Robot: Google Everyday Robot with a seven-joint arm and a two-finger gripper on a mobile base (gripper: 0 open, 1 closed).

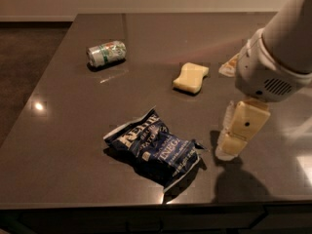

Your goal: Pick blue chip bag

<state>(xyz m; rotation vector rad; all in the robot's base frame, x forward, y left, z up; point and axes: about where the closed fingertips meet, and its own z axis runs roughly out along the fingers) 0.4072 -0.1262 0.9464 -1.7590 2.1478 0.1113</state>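
The blue chip bag lies crumpled on the dark table, near the front edge. It is navy foil with white lettering and silvery edges. My gripper hangs on the white arm just to the right of the bag, low over the table. It is a short gap away from the bag's right edge and holds nothing.
A pale yellow sponge lies beyond the bag at centre. A green-and-silver soda can lies on its side at the far left. A small pale object shows partly behind the arm. The table's front edge runs just below the bag.
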